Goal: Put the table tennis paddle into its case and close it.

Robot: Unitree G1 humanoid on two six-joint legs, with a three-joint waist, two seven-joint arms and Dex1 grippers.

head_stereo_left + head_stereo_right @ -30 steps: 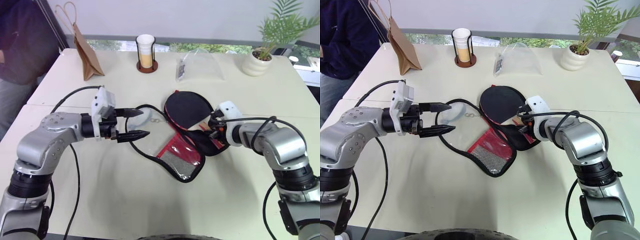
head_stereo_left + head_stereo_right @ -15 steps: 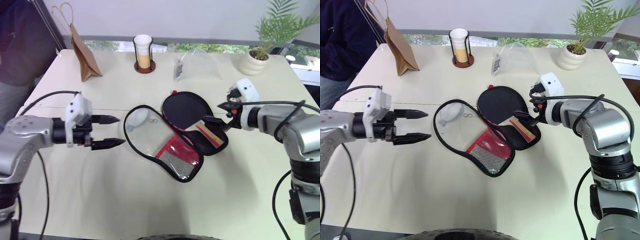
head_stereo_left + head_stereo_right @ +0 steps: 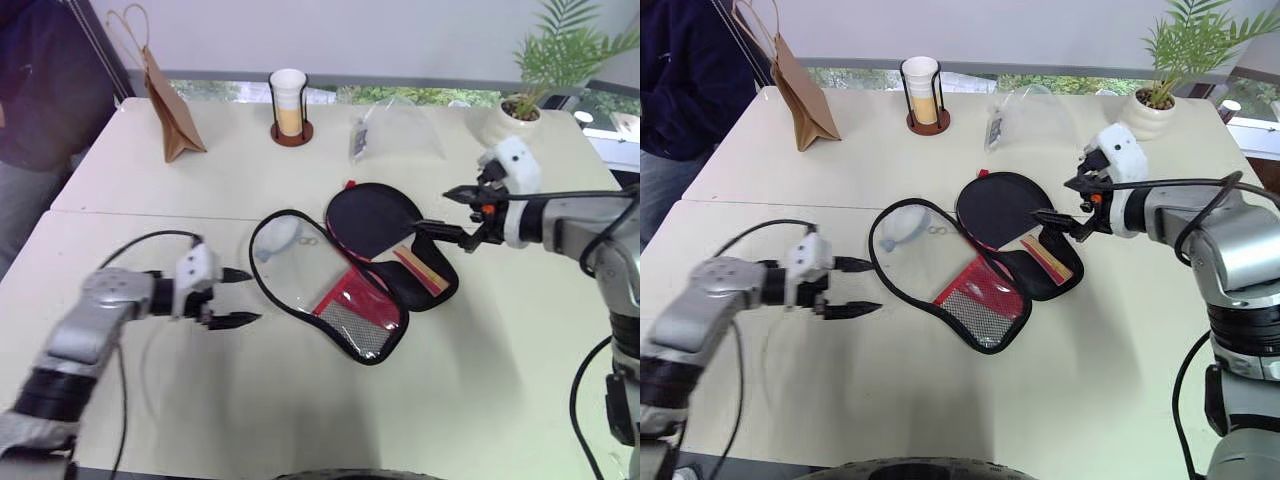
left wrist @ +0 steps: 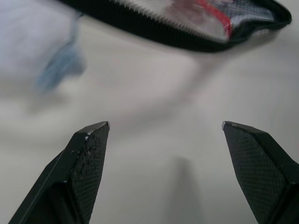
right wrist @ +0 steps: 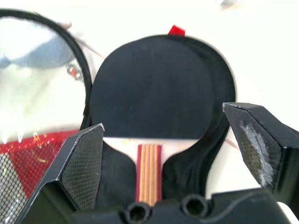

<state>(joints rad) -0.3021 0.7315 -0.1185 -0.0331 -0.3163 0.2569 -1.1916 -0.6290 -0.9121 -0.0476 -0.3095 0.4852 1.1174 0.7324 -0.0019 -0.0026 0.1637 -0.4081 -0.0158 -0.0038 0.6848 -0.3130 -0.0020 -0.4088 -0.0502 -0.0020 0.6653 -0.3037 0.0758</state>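
Since a second ago the right gripper [image 3: 448,213] has let go of the paddle's handle and lifted off it; its two fingers now stand wide apart above the handle end, holding nothing. Over the same second the left gripper [image 3: 238,297] has dropped low to the table [image 3: 300,420], beside the case's open rim; its fingers are spread too, empty and touching nothing.

Seen from the right wrist, the paddle [image 5: 148,88] lies flat in the black half of the case [image 3: 378,345], its wooden handle pointing toward the gripper. From the left wrist the zip edge [image 4: 177,37] shows past the fingertips [image 4: 93,135]. From the head, the case lies unzipped, its red mesh flap folded open toward the left arm.
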